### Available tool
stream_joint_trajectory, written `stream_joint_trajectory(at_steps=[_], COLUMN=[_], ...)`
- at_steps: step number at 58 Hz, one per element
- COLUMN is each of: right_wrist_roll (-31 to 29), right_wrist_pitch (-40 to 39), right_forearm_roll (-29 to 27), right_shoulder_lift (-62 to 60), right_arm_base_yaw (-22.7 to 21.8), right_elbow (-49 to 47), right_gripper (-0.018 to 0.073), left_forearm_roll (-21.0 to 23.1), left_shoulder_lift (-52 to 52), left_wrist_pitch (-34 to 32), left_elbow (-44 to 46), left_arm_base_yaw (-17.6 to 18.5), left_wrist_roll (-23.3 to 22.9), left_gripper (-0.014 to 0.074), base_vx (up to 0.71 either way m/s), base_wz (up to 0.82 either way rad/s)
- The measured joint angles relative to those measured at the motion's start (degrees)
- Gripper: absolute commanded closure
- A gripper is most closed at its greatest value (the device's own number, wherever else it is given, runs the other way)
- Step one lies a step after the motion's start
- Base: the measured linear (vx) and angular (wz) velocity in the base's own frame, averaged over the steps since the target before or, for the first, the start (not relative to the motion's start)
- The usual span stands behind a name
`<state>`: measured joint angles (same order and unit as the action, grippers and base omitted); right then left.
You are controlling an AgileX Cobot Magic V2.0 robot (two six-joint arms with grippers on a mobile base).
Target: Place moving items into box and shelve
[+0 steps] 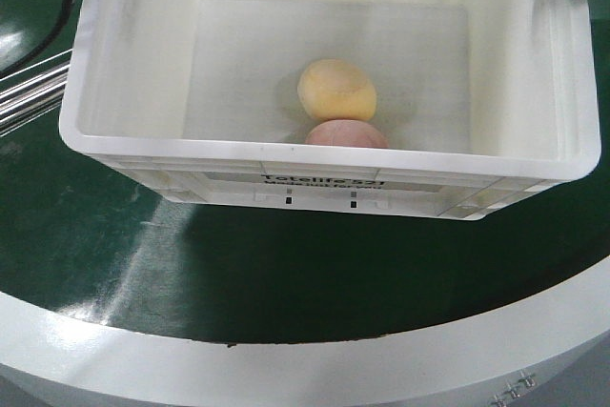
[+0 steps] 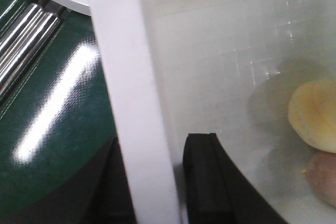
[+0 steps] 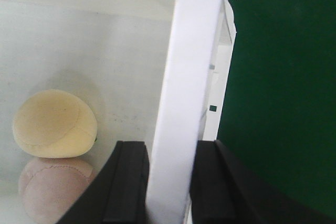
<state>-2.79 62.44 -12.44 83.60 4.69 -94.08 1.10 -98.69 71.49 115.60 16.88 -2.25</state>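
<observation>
A white plastic crate (image 1: 95, 92) sits over the dark green bench (image 1: 286, 274), its printed long side facing the front camera; the black lettering on that side is partly hidden under the rim. Whether the crate's base rests on the bench or hangs just above it cannot be told.

Both moving items lie inside on the crate floor, right of centre and close to the near wall. The pale yellow fruit (image 1: 336, 90) touches the reddish-pink fruit (image 1: 346, 134), which lies nearer the printed wall and is partly hidden by the rim.

The left tool (image 2: 152, 182) straddles the crate's left wall, one black finger (image 2: 205, 187) inside and the other outside, closed tight against the plastic. The right tool (image 3: 170, 182) grips the right wall the same way, its inner finger (image 3: 128, 182) well away from the two fruits. In the front view only the black tips of each tool show at the top corners.

Shiny metal rods (image 1: 29, 92) lie left of the crate, and a black cable (image 1: 48, 26) runs beside them. The bench has a curved white edge (image 1: 286, 359).
</observation>
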Motion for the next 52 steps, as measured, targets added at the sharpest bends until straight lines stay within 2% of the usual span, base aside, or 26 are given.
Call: stream_joint_trajectory(at_steps=[13, 52], right_wrist_roll=[0.00, 0.00], right_wrist_pitch=[0.00, 0.45], right_forearm_roll=[-0.35, 1.79], right_shoulder_lift=[0.00, 0.00], right_arm_base_yaw=[0.00, 0.00], right_elbow=[0.00, 0.00], right_gripper=[0.0564, 0.0564], left_forearm_roll=[-1.54, -1.10], left_shoulder_lift=[0.02, 0.02], left_wrist_pitch=[0.95, 0.86], left_elbow=[0.00, 0.00], left_arm_base_yaw=[0.07, 0.17], left_wrist_roll=[-2.15, -2.39], left_gripper=[0.0600, 0.0597], base_vx=[0.00, 0.00], base_wz=[0.00, 0.00])
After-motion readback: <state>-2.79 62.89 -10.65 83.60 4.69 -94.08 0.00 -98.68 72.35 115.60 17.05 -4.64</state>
